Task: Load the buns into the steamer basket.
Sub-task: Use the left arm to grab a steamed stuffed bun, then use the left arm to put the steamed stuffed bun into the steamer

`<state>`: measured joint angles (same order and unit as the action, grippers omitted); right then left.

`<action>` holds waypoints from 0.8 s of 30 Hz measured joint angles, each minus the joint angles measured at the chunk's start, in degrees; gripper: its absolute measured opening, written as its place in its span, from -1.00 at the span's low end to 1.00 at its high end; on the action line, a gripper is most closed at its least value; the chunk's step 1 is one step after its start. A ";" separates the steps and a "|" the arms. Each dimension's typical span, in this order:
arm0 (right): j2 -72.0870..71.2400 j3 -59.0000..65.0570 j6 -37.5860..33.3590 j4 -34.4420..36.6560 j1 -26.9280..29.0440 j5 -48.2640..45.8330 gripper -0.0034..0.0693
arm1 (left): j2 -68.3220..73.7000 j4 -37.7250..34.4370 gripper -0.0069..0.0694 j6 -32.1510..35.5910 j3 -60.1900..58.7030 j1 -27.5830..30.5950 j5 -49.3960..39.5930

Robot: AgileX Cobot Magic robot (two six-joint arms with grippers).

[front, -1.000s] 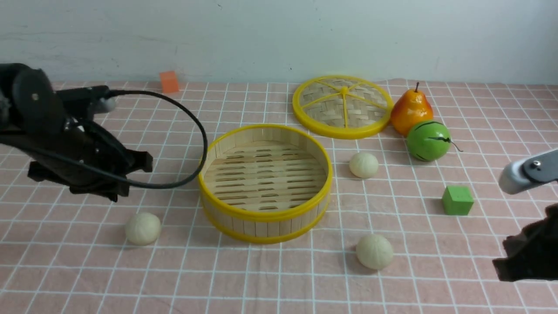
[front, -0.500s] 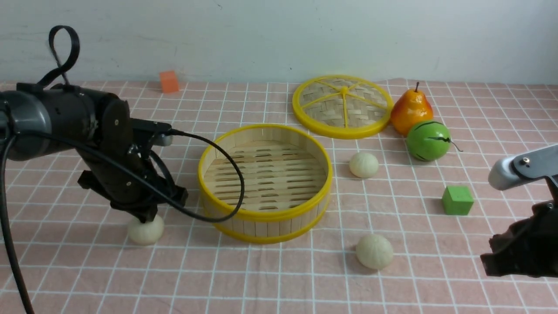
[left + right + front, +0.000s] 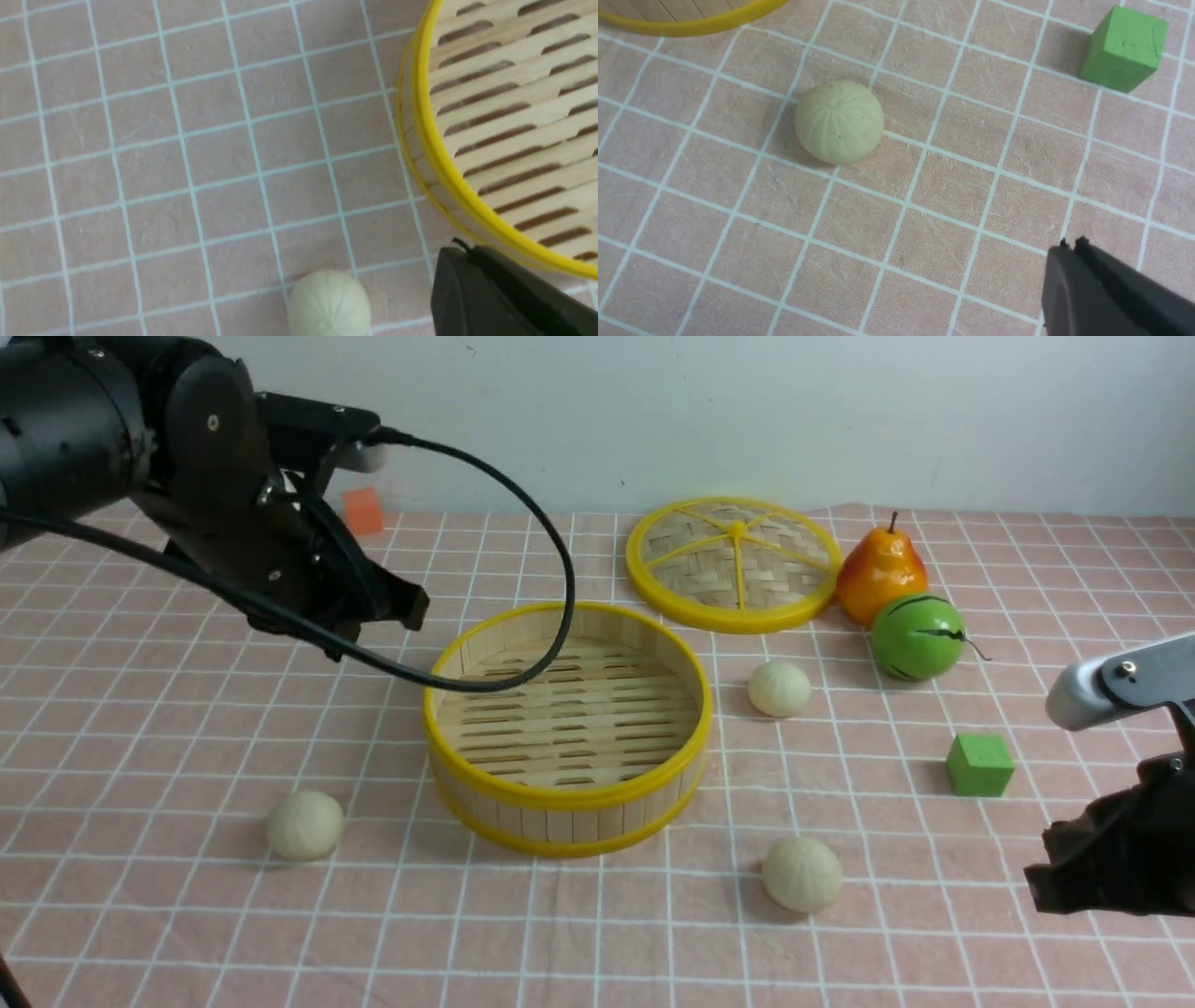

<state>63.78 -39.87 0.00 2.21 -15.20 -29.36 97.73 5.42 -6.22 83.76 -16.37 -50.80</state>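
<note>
Three cream-white buns lie on the pink checked cloth: one at the front left [image 3: 305, 824], one right of the basket [image 3: 780, 689], one at the front right [image 3: 801, 874]. The steamer basket [image 3: 560, 821] stands in the middle with nothing in it. My left gripper [image 3: 411, 607] hangs shut and holding nothing, high beside the basket's back-left rim [image 3: 420, 116]. In its wrist view the left bun [image 3: 329, 305] lies apart from the shut tips [image 3: 460, 254]. My right gripper [image 3: 1041, 887] is shut and holding nothing, well above the cloth at the front right, its tips [image 3: 1071, 245] away from the front-right bun [image 3: 839, 122].
The flat woven lid [image 3: 735, 565] lies behind the basket. A pear [image 3: 880, 574] and a green striped fruit [image 3: 917, 637] sit at the back right. A green cube [image 3: 979, 765] is near my right arm, an orange cube [image 3: 362, 511] by the wall.
My left gripper came down over the front-left bun, slightly open, then rose up and back without it. The bun stays on the cloth. The right arm crept slightly left.
</note>
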 joint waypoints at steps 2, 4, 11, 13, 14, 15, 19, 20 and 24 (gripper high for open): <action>0.00 0.00 0.00 0.00 0.00 0.00 -0.91 | 1.25 0.28 -0.84 -1.76 -0.55 0.75 -1.51; 0.00 0.00 0.00 0.01 0.00 -0.07 -0.91 | 3.13 0.35 -0.73 -3.57 -1.83 1.76 -1.66; 0.00 0.00 0.00 0.06 0.00 -0.16 -0.90 | 10.73 0.18 -0.02 -5.48 -3.20 2.58 -1.06; 0.00 0.00 0.00 0.06 0.00 -0.16 -0.90 | 11.63 0.25 0.01 -5.47 -3.20 2.58 -1.06; 0.00 0.00 0.00 0.06 0.00 -0.16 -0.90 | 12.61 0.40 0.00 -5.47 -3.20 2.58 -1.02; 0.00 0.00 0.00 0.06 0.00 -0.16 -0.89 | 13.45 0.88 -0.05 -5.47 -3.20 2.58 -1.02; 0.00 0.00 0.00 0.06 0.00 -0.16 -0.88 | 14.85 2.34 -0.40 -5.50 -3.20 2.58 -0.86; 0.00 0.00 0.00 0.06 0.00 -0.10 -0.88 | 14.85 2.59 -0.53 -5.50 -3.20 2.58 -0.79; 0.00 0.00 0.00 0.06 0.00 0.25 -0.87 | 13.14 2.34 -0.85 -5.61 -1.00 1.91 -2.86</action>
<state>63.78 -39.87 0.00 2.27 -15.20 -29.10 110.87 7.76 -11.83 82.76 -14.45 -53.66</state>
